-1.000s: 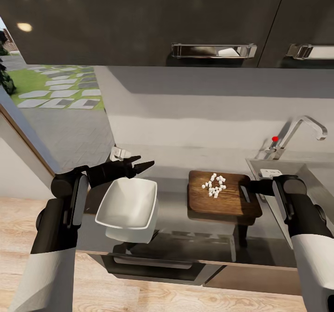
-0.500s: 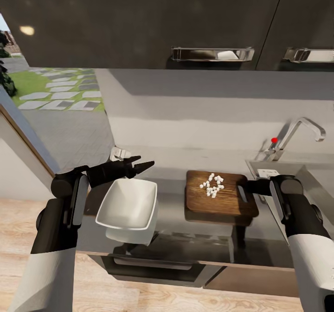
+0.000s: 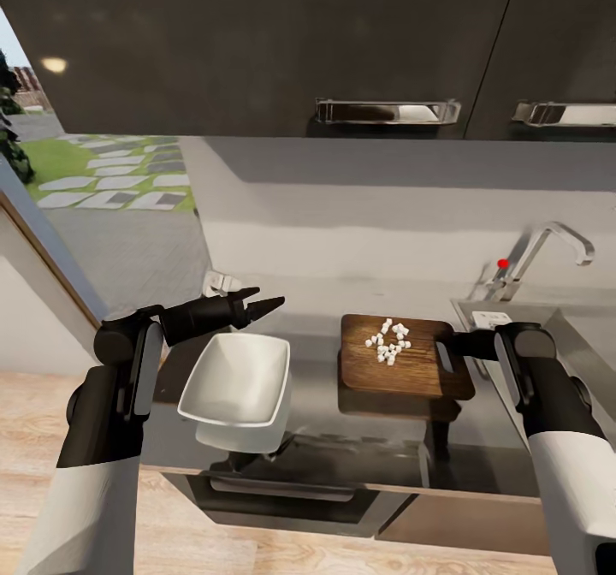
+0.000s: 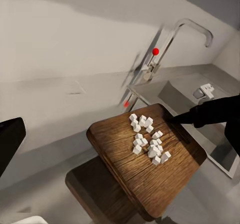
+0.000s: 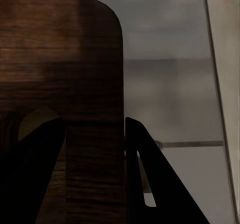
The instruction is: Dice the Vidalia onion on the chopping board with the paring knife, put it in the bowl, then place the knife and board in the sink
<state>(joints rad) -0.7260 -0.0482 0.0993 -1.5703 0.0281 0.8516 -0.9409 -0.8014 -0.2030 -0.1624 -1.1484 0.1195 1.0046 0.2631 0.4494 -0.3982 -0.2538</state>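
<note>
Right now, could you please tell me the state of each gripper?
Left gripper: open, fingers empty, above the far rim of the bowl.
Right gripper: shut on the chopping board, lifted off the countertop with diced onion on it.

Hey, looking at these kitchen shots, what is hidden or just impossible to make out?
- Sink basin: head view, hidden by the right arm and cut by the edge.
- Right gripper contact on the chopping board: right wrist view, too dark.
</note>
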